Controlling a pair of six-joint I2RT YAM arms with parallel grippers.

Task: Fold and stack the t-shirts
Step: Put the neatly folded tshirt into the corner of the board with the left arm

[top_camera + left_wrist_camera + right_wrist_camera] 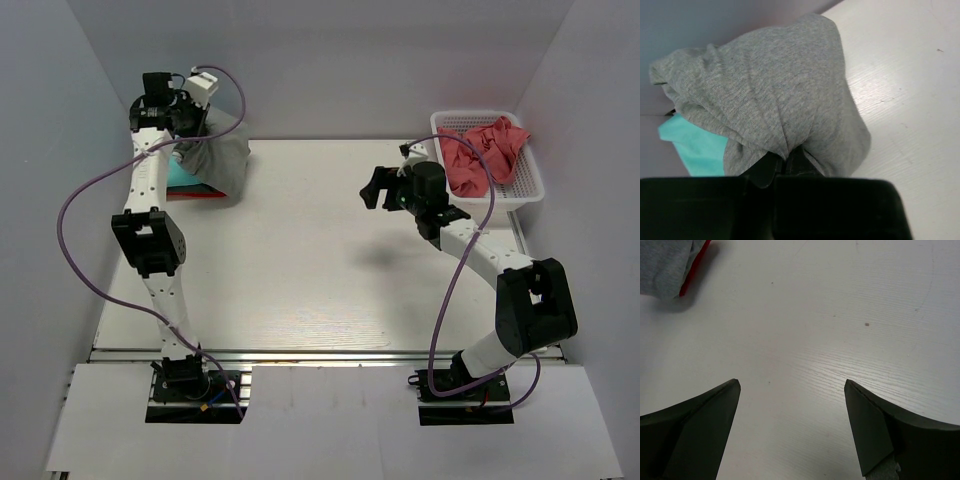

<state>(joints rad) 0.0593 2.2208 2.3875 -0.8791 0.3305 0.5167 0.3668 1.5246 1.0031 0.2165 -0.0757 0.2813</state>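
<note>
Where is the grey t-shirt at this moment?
Top external view: far-left corner of the table, where the grey t-shirt is pinched in the left gripper, hanging over the teal shirt and red shirt.

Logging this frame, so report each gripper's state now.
Left gripper: closed, pinching the grey t-shirt.
Right gripper: open, holding nothing.

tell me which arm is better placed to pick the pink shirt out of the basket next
Right. The right fingers are open and empty near the white basket with the coral-pink t-shirt; the left fingers are shut on the grey t-shirt.
</note>
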